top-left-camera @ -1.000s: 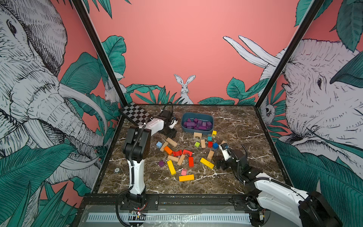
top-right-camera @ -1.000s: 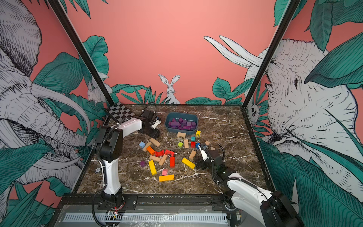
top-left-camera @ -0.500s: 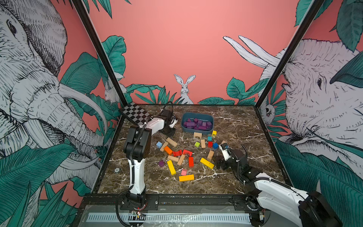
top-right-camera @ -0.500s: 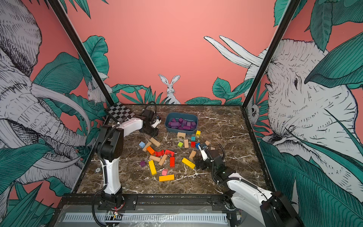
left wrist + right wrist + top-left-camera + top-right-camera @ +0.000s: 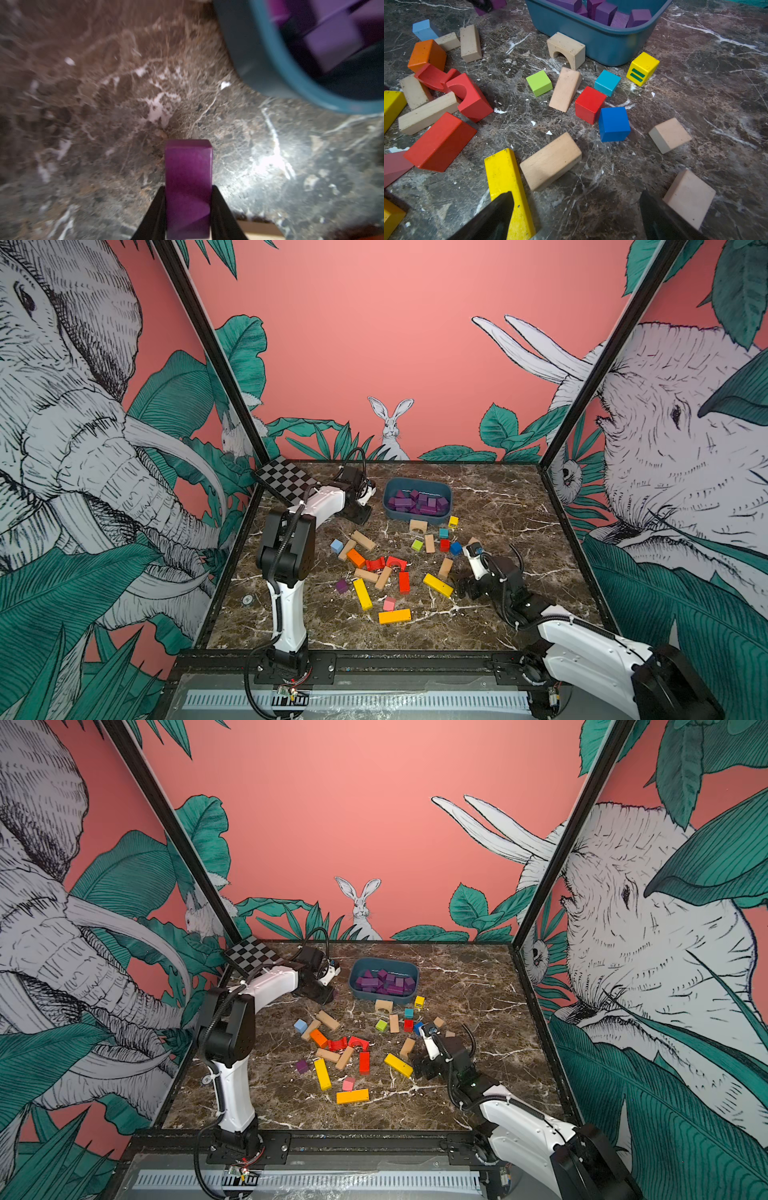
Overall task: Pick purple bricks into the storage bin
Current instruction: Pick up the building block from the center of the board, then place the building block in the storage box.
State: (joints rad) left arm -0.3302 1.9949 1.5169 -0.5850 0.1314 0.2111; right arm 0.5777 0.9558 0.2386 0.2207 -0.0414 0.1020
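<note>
My left gripper is shut on a purple brick, a short upright bar held just above the marble beside the storage bin. In both top views this gripper sits low, just left of the dark blue bin. Several purple bricks lie in the bin. One purple cube rests alone on the table near the front left. My right gripper stands open over bare marble, with a yellow bar beside one finger.
Red, orange, yellow, blue, green and tan blocks are scattered across the middle of the table. A tan arch touches the bin's front. A checkerboard slab leans at the back left corner. Walls enclose three sides.
My left gripper has closed onto the purple brick beside the bin; the arm itself has barely shifted. The right arm has not moved.
</note>
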